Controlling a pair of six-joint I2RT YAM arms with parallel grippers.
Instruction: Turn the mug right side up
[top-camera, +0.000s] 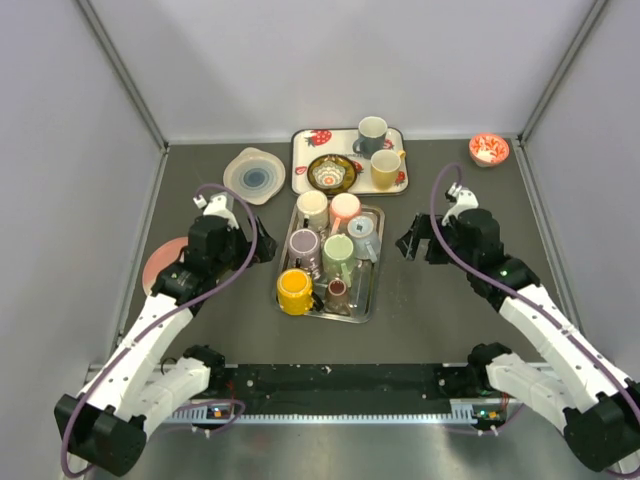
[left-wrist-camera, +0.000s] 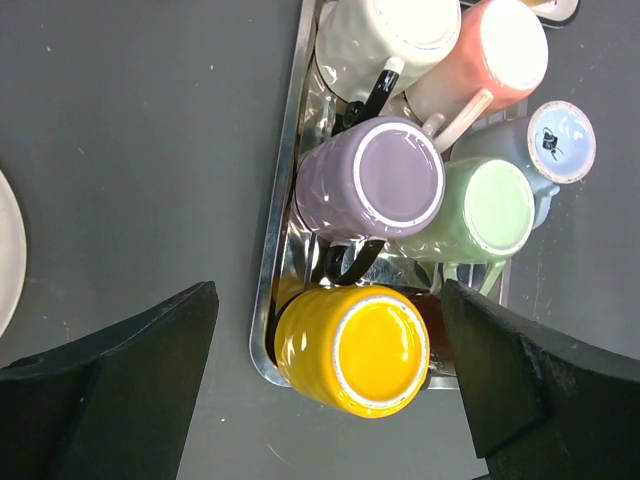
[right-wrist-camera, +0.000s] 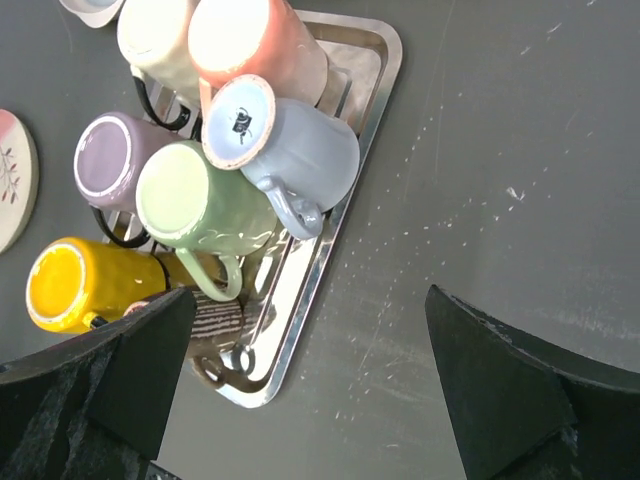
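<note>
Mugs stand bottom-up, crowded on the steel tray (top-camera: 372, 290) at mid-worktop. Left pincer (left-wrist-camera: 328, 295) and right pincer (right-wrist-camera: 310, 300) are both apart, holding nothing. Recommendation: grip the light blue mug, at the tray's right side, by its sides, lift clear, then invert.

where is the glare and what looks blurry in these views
Top external view: even, soft light, all sharp, faint shadows. Left wrist view: mirror glare along the metal tray rim, gloss on the yellow mug; the left gripper is dark and soft-edged. Right wrist view: same tray glare, right gripper likewise blurred.
</note>
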